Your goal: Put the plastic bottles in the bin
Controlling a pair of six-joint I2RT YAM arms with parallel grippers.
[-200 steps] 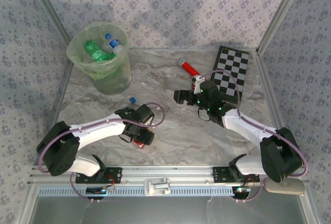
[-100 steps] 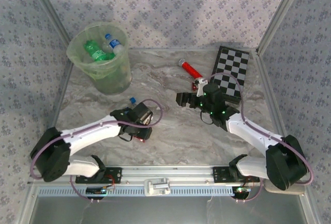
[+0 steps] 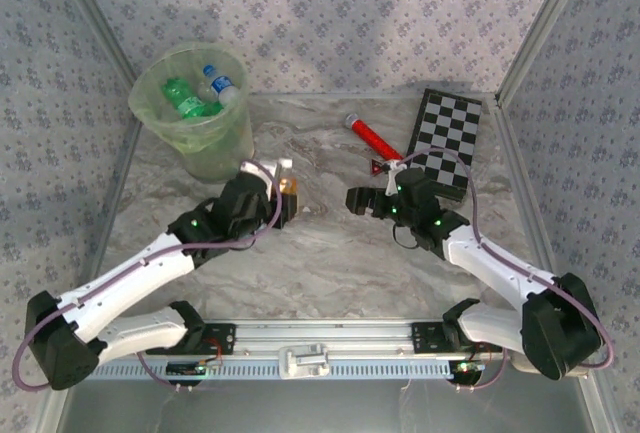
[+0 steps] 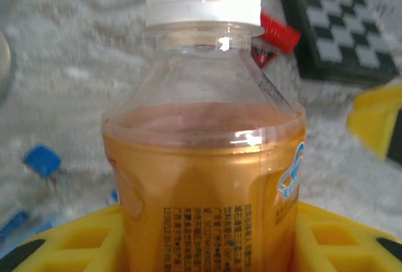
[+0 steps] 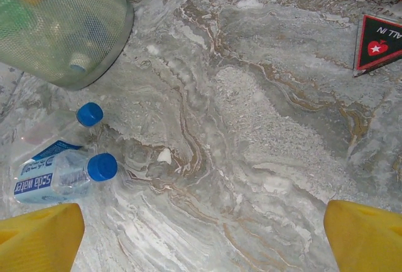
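A clear plastic bottle of orange liquid with a white cap stands upright between the yellow fingers of my left gripper, which is shut on it. From above, this bottle and left gripper are just right of the bin, a pale-green bucket holding a green bottle and a blue-labelled one. My right gripper is open over bare table; its view shows two clear blue-capped bottles lying near the bin.
A red cylinder lies at the back, beside a black-and-white checkerboard. A small black-and-red triangular tag lies on the marble table. Patterned walls and metal posts enclose the table.
My left gripper has shut on the orange bottle and swung with it from the front of the table toward the bin. The right gripper shifted slightly right and stays open.
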